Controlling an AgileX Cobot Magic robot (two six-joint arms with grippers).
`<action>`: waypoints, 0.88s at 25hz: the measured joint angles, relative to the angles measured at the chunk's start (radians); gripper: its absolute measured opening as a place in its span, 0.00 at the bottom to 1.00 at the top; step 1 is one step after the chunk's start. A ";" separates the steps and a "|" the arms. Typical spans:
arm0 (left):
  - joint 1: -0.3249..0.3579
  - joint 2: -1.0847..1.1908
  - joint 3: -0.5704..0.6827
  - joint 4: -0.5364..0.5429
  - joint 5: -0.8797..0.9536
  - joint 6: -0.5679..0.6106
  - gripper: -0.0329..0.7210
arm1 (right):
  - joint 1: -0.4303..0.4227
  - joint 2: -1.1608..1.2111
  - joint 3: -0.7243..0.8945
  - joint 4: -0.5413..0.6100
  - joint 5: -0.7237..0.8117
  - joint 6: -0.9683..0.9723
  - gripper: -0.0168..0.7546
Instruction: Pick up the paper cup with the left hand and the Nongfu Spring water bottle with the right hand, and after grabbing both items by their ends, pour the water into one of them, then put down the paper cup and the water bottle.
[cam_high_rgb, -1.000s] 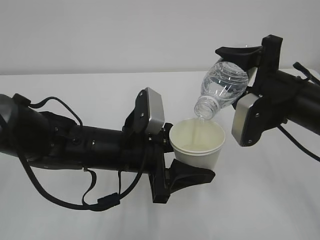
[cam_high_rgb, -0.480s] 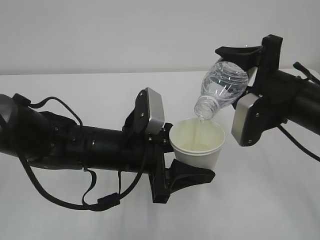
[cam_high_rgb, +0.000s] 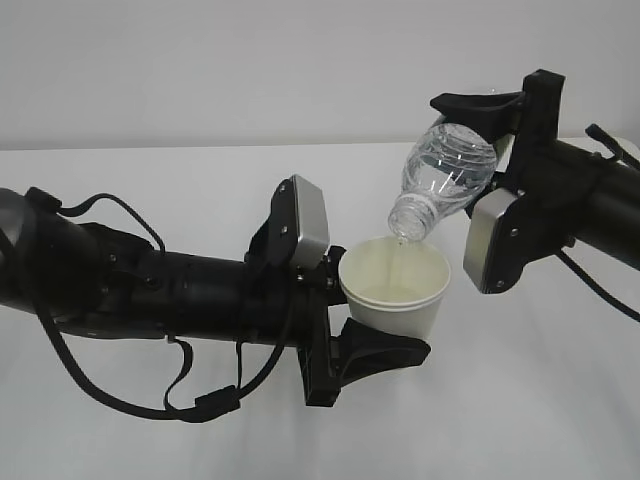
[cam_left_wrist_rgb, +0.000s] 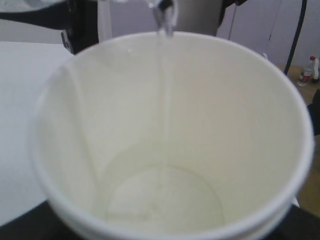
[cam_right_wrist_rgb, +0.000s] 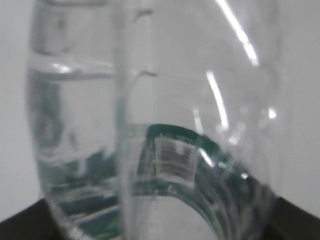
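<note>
Exterior view: you are holding the cup (cam_high_rgb: 396, 285) in the left gripper (cam_high_rgb: 372, 318), its jaws pinching the cup's lower end, one finger showing beneath it. The cup is hanging upright above the desk (cam_high_rgb: 520, 400), well clear of its surface and roughly over the middle. Your right gripper (cam_high_rgb: 487, 140) is clamping the bottle (cam_high_rgb: 444, 178) by its base end, jaws closed on it. The bottle is tilting neck-down, its mouth sitting just above the cup's far rim. Compared with a second ago, nothing is shifting: both arms, the tilt and the mouth position are matching the earlier frames. You are therefore mid-pour, holding a steady angle.

Left wrist view: a thin stream of water (cam_left_wrist_rgb: 163, 100) is falling from the bottle mouth down into the cup (cam_left_wrist_rgb: 240, 100). A shallow pool is covering the bottom only, so the cup is far from full. The jaws themselves are just showing in the bottom corners here.

Right wrist view: the bottle (cam_right_wrist_rgb: 150, 125) is filling the frame, clear, with water (cam_right_wrist_rgb: 75, 165) pooling low and the green label visible through it. Some water is remaining, so the pour appears unfinished; setting both items down is still ahead of you.
</note>
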 joint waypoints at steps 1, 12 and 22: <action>0.000 0.000 0.000 0.000 0.000 0.000 0.69 | 0.000 0.000 0.000 0.000 0.000 -0.002 0.65; 0.000 0.000 0.000 0.000 0.000 0.000 0.69 | 0.000 0.000 0.000 0.000 0.000 -0.006 0.65; 0.000 0.000 0.000 0.000 0.000 0.000 0.69 | 0.000 0.000 0.000 0.000 -0.002 -0.006 0.65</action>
